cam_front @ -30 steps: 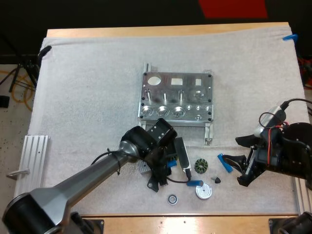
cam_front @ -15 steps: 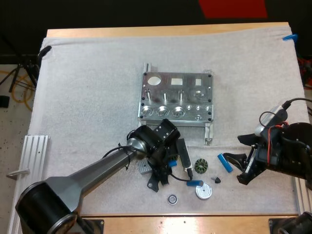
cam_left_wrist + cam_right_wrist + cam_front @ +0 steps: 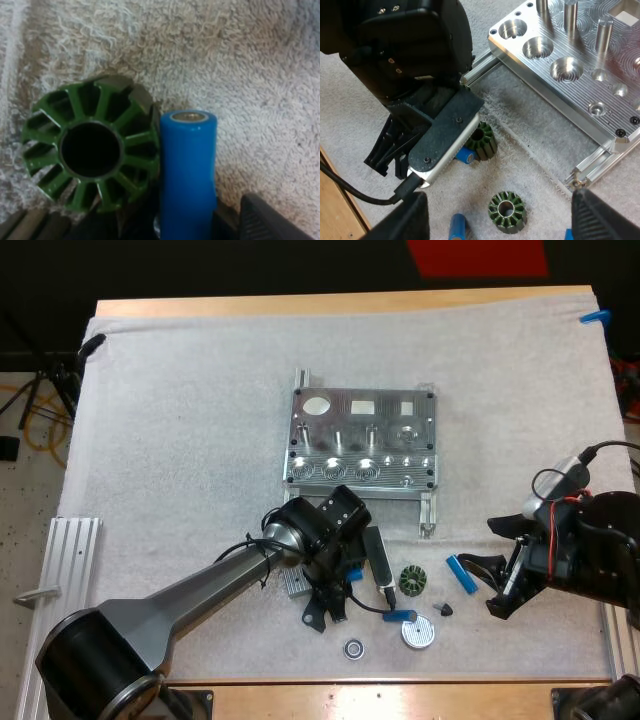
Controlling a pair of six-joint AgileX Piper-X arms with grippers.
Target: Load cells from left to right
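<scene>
Closest in, well to the near side of the metal fixture [image 3: 362, 440], a blue cell [image 3: 400, 616] is found lying on the mat next to a white disc [image 3: 418, 632]. A bit nearer the fixture, the left gripper [image 3: 325, 618] is held low by a second blue cell [image 3: 188, 170], which sits right up against a green slotted ring [image 3: 90, 150]. Whether that claw is clamped can't be told, tbh. Off the fixture's near-right corner, the right gripper [image 3: 492, 570] is spread apart with nothing in it, and a third blue cell [image 3: 461, 573] lies just beside it.
</scene>
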